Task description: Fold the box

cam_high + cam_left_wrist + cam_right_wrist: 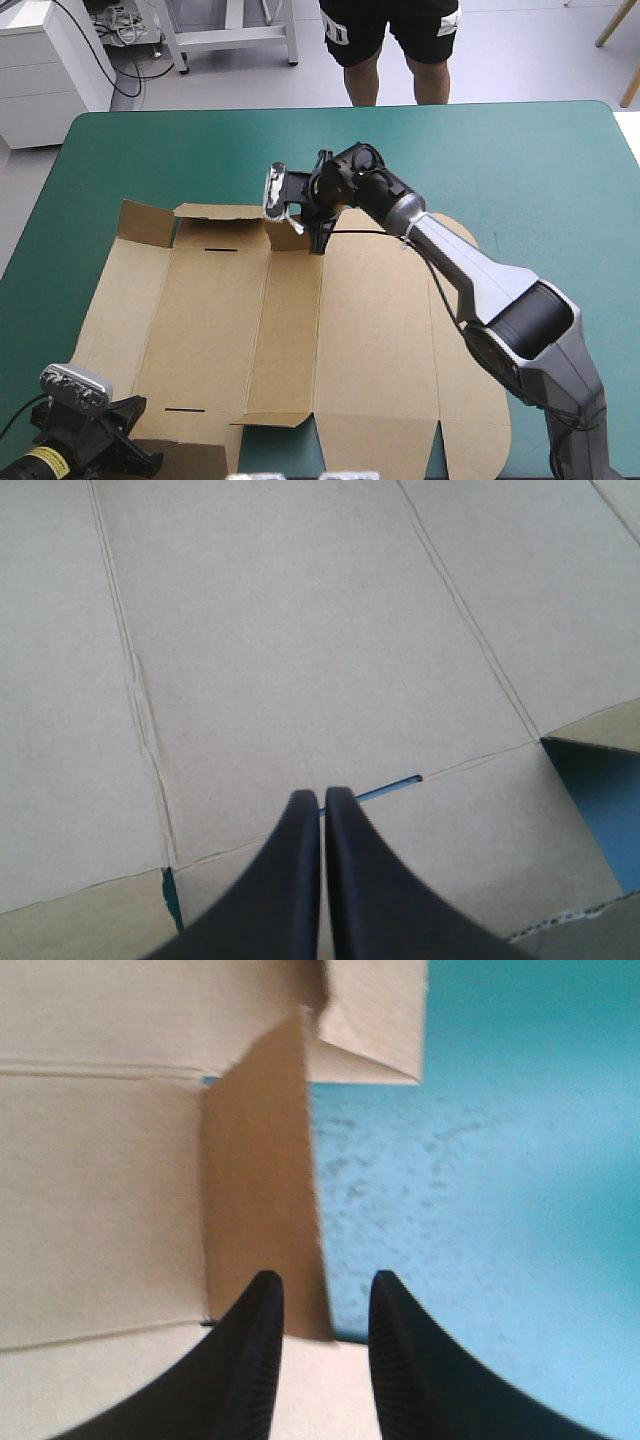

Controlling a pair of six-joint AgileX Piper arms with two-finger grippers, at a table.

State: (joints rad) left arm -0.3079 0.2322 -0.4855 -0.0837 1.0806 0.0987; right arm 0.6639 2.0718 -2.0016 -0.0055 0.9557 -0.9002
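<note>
Brown box [300, 340] lies mostly flat on the counter [520, 160], long axis 9 to 3 o'clock. The right tool [325, 1282], fingers partly apart and empty, points along a raised flap [262, 1180] at the box's 12 o'clock edge. The left tool [322, 796], closed and empty, sits at 7 o'clock.
</note>
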